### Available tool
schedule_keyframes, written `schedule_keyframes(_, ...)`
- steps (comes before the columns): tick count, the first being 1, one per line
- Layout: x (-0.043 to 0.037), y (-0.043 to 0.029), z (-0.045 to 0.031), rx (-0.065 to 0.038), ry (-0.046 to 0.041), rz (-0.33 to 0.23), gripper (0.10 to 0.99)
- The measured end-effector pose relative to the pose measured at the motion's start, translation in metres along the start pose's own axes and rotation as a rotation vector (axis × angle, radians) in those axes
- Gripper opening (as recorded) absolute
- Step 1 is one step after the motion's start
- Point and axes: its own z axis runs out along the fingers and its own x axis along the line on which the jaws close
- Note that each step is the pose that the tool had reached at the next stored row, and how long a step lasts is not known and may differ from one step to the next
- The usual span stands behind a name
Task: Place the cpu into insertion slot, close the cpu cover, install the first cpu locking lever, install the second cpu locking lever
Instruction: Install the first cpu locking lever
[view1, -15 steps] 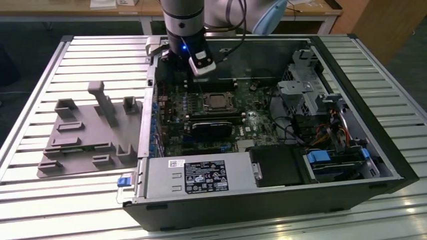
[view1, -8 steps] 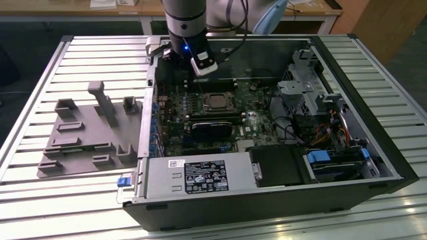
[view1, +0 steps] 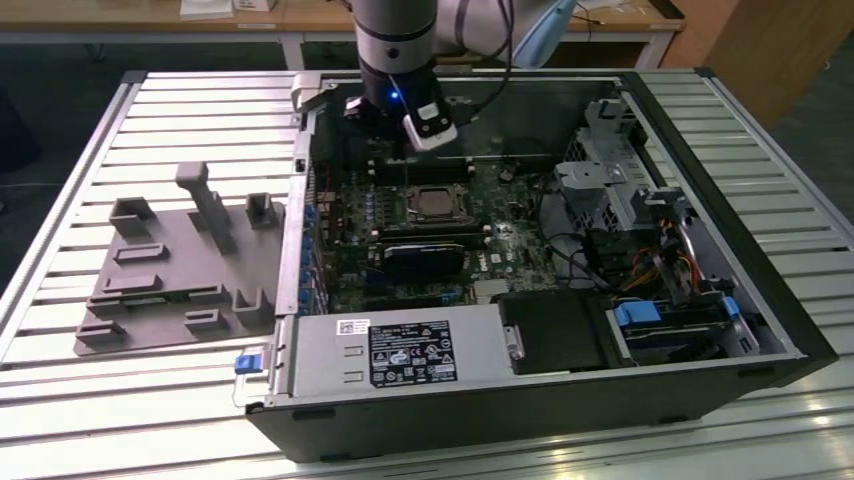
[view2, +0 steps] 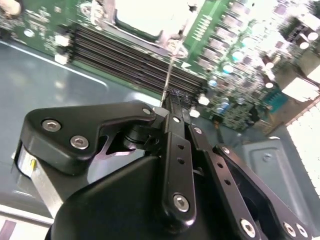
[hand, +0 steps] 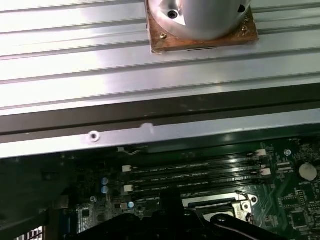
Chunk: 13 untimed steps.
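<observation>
1. The gripper (view2: 172, 102) is held over the motherboard (view2: 235, 65), its fingers (view2: 176, 145) drawn together at the tips.
2. A thin metal locking lever (view2: 169, 70) is met by the tips; whether it is clamped cannot be told.
3. The cpu (view1: 437, 204) is seated in the insertion slot (view1: 408, 206), framed by the cpu cover (view2: 155, 37).
</observation>
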Motion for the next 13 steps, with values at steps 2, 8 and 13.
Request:
schedule_keyframes(2,-0.0063,0.0009,0.0002,0.0,0.0,0.0,0.102)
schedule_keyframes(8,-0.017,0.0023,0.0007,0.0,0.0,0.0,0.102)
schedule_keyframes(13,-0.0171,0.0023,0.0009,0.001,-0.0042,-0.001,0.102)
